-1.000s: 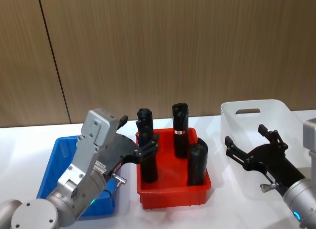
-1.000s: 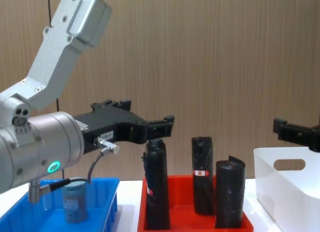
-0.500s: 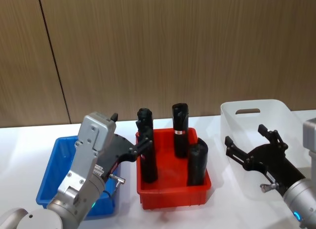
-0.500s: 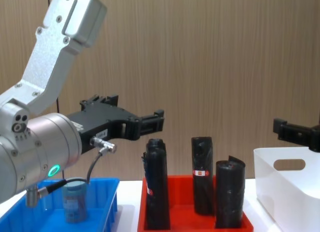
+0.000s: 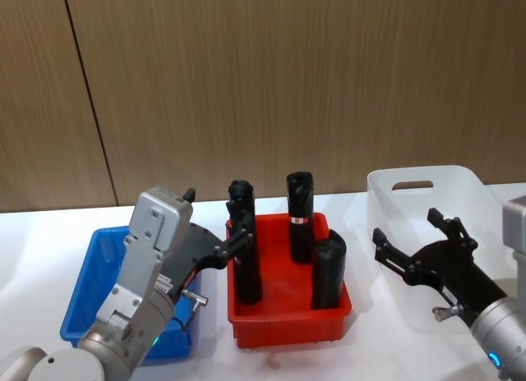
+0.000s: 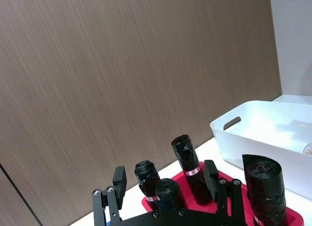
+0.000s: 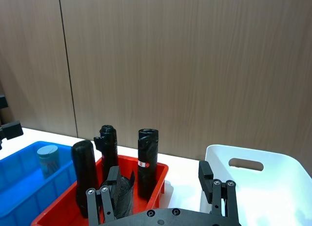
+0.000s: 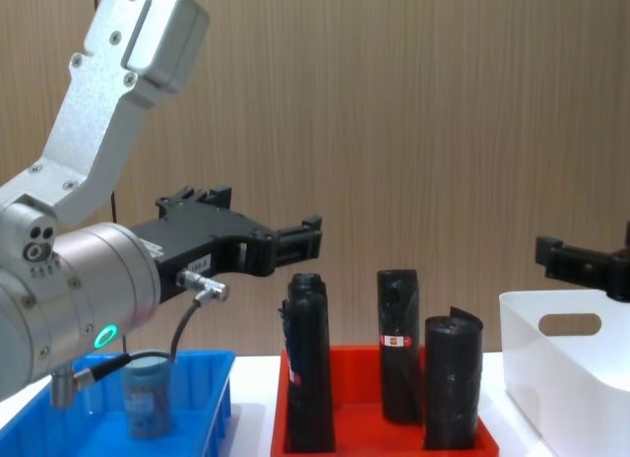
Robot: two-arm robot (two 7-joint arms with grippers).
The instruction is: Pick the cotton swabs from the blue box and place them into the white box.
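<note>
Your white counter (image 5: 33, 233) carries three bins in a row: the white box (image 5: 386, 204) on the right, the blue box (image 5: 86, 274) on the left and the red tray (image 5: 288, 328) between them. Your left gripper (image 5: 215, 218) hangs raised over the line where the blue box and the red tray sit side by side, jaws spread wide and empty. Your right gripper (image 5: 409, 227) hovers at the near side of the white box, also spread wide with nothing in it. Four black rolls (image 5: 300, 213) stand upright in the red tray. One tub of cotton swabs (image 8: 148, 393) stands upright in the blue box, below your left arm, with nothing touching it
</note>
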